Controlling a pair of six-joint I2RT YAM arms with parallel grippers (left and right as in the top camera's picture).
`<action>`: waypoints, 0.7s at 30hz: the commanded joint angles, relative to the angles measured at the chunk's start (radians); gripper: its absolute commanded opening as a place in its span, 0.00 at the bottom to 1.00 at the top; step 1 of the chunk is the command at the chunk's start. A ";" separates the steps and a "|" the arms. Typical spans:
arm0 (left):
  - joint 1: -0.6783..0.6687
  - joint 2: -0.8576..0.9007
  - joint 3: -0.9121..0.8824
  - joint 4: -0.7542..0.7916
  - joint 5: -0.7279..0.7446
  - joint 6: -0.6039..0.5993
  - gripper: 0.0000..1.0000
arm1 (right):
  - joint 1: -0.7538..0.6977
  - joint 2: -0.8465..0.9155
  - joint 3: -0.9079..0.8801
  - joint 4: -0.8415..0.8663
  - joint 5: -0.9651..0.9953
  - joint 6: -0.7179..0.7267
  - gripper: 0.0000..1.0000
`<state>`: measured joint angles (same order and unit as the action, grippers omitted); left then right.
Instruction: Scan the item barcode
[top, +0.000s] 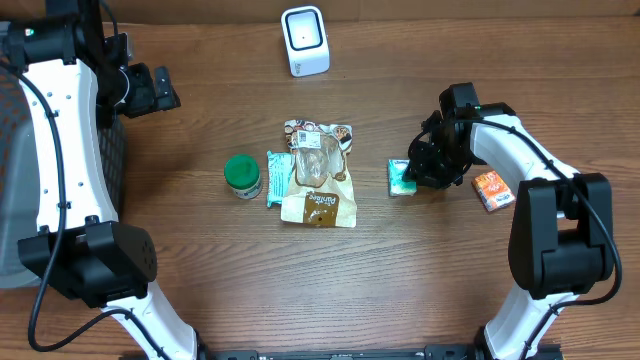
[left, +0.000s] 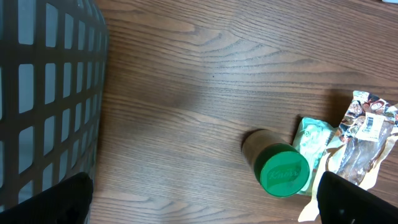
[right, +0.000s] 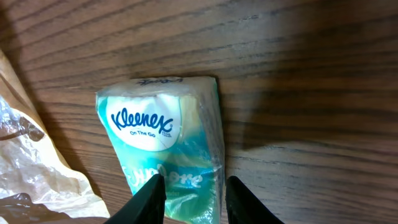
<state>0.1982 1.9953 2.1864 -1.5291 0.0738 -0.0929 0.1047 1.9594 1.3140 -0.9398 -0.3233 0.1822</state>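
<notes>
Since the Kleenex pack (right: 163, 149) lies flat on the table (top: 200, 260), right of centre and well apart from the white scanner (top: 305, 40) at the far middle, I judge the scan as not shown done here: no barcode faces the scanner, and the lift, the carry to the far side and the presenting of the code all appear left to do. An orange box (top: 492, 190) lies just right of the pack, and a brown snack bag (top: 318, 178) to its left.

As for the tool, the right gripper (right: 194, 198) hangs low over the pack's near right corner, its jaws narrowly parted. One fingertip (right: 151, 198) overlaps the wrapper, while the other stands just off the pack's right edge over bare wood, so nothing is pinched. Far left, the left gripper (left: 208, 208) is spread wide and holds nothing, with a green-lidded jar (left: 284, 171) below it
</notes>
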 joint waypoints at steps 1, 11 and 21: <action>0.004 -0.026 0.002 0.001 -0.004 0.026 1.00 | 0.000 0.001 -0.006 -0.021 0.032 0.005 0.34; 0.004 -0.026 0.002 0.001 -0.004 0.026 1.00 | 0.001 0.001 -0.038 -0.041 0.060 0.187 0.30; 0.004 -0.026 0.002 0.001 -0.003 0.026 0.99 | 0.001 0.001 -0.156 0.132 0.031 0.211 0.11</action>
<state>0.1982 1.9953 2.1864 -1.5291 0.0738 -0.0929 0.1036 1.9331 1.2003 -0.8333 -0.3344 0.3740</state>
